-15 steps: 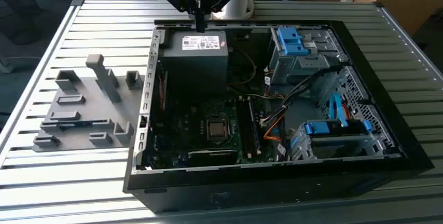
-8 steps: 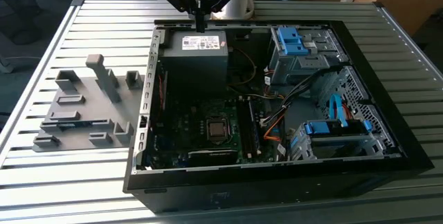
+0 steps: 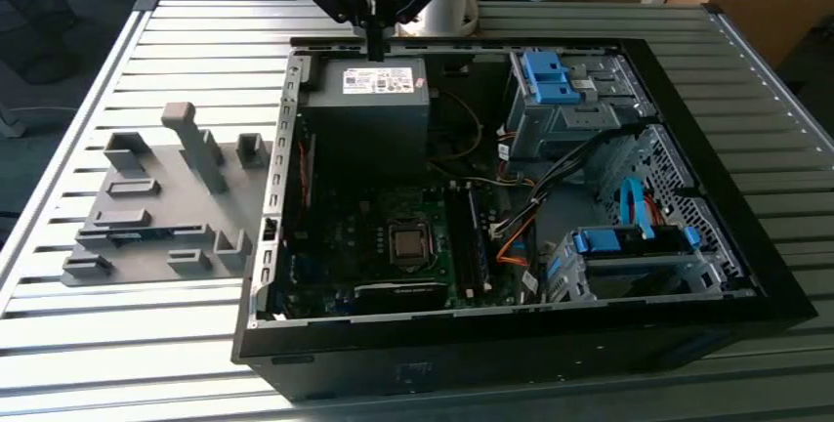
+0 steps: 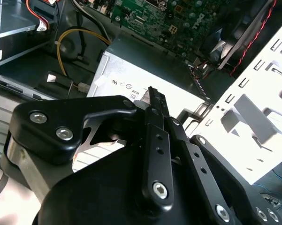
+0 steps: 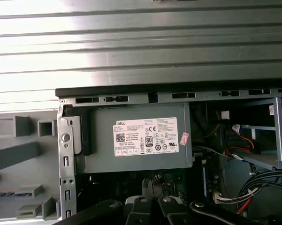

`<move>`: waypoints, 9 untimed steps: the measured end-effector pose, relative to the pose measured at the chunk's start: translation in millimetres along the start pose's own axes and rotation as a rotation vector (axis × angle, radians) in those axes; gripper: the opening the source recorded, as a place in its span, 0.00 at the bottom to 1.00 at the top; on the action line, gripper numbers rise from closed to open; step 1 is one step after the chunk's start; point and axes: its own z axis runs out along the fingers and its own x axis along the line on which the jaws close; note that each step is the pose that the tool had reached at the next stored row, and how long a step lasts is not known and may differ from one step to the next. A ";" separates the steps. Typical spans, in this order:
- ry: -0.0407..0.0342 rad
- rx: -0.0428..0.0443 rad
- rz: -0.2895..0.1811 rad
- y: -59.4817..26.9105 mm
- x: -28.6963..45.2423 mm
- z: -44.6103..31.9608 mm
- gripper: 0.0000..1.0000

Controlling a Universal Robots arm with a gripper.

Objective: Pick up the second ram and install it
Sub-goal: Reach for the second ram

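Clenched, seemingly empty, over the grey metal power-supply box [image 3: 369, 90], the black tool [image 3: 375, 51] should open before meeting the thin blue-green second ram [image 3: 127, 236].

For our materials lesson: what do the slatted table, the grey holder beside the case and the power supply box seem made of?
Slatted table: likely aluminium, silvery ribs with soft sheen.
Grey holder: probably plastic, matt, uniform grey blocks.
Power supply box: seemingly sheet metal, dull grey, folded edges.
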 end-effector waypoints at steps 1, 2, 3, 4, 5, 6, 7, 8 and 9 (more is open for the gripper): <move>0.0000 0.0000 0.000 0.0 0.1 0.0 0.11; 0.0000 0.0000 0.000 0.0 0.3 0.0 0.11; 0.0000 0.0000 0.000 -0.1 0.4 0.0 0.11; 0.0001 0.0001 0.000 -0.1 1.3 0.0 0.11; 0.0000 0.0000 0.000 -0.2 2.1 0.0 0.11; 0.0000 0.0000 0.000 -0.2 2.3 0.0 0.11; 0.0000 0.0000 0.000 -0.2 2.5 0.0 0.11; -0.0001 0.0000 0.000 -0.2 2.7 0.0 0.11; 0.0000 -0.0001 0.000 -0.2 2.9 0.0 0.11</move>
